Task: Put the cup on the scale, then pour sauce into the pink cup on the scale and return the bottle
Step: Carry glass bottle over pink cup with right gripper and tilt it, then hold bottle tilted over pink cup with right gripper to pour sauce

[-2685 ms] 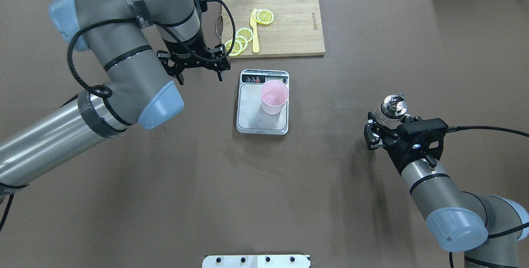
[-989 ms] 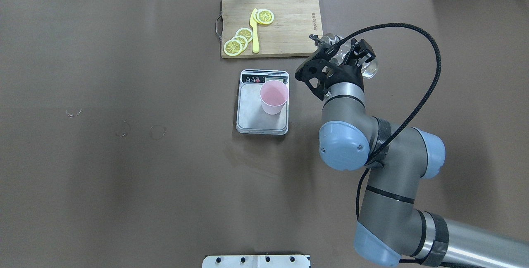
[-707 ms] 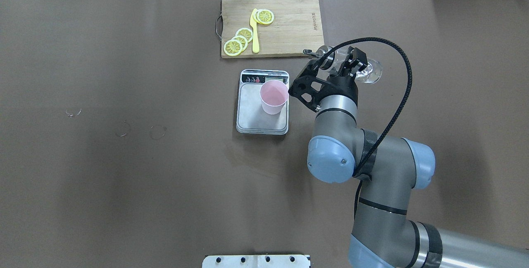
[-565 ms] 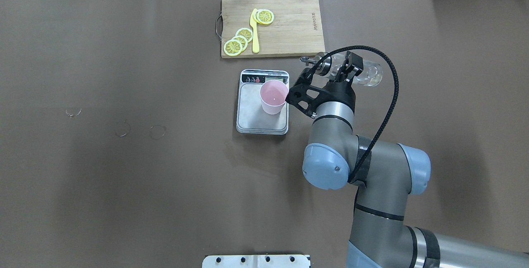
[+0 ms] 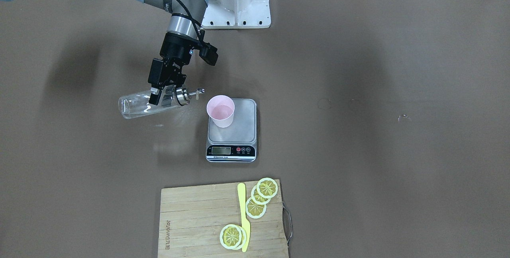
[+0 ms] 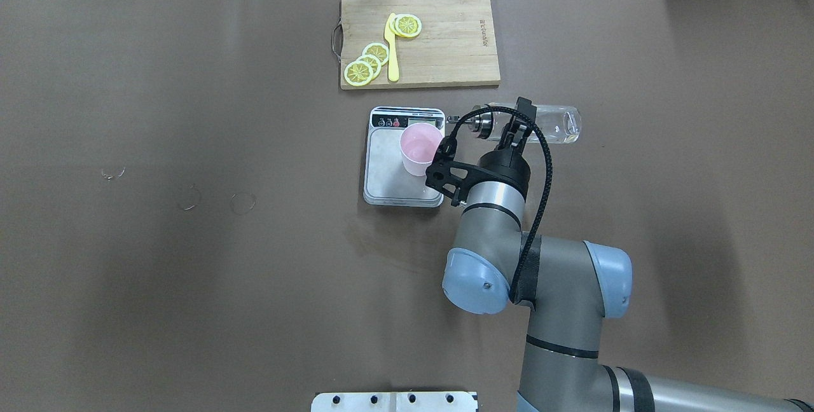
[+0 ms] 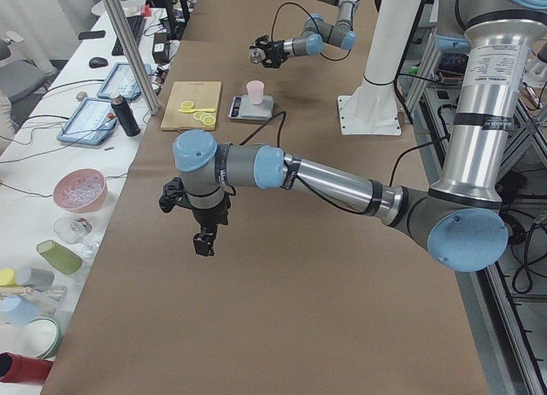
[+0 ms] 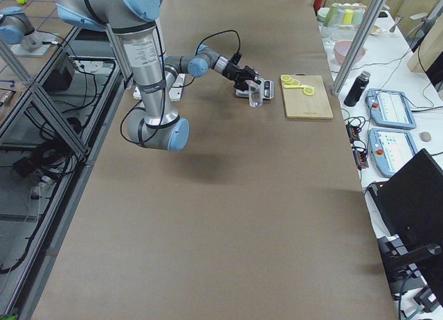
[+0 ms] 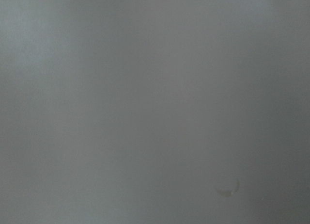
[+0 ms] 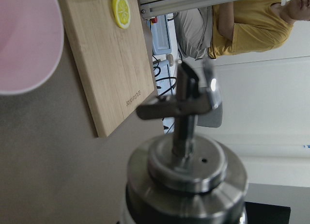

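— Where's the cup (image 6: pixel 421 148)?
— Upright on the scale (image 6: pixel 388 177).
— And the bottle (image 6: pixel 554 124)?
— Clamped in the right gripper (image 6: pixel 516 123), lying level just beside the scale, its spout just short of the cup's rim.
— The left gripper (image 7: pixel 203 239)?
— Above the bench (image 6: pixel 191 272), well apart from the scale. Wide or narrow, I cannot tell.

One cup (image 6: pixel 421 148), one scale (image 6: pixel 385 173), one bottle (image 6: pixel 554 124), one board (image 6: pixel 445 37) at twelve o'clock, one knife (image 6: pixel 393 56), at least four lemon slices (image 6: pixel 358 73), and two arms (image 7: pixel 333 177) were there.
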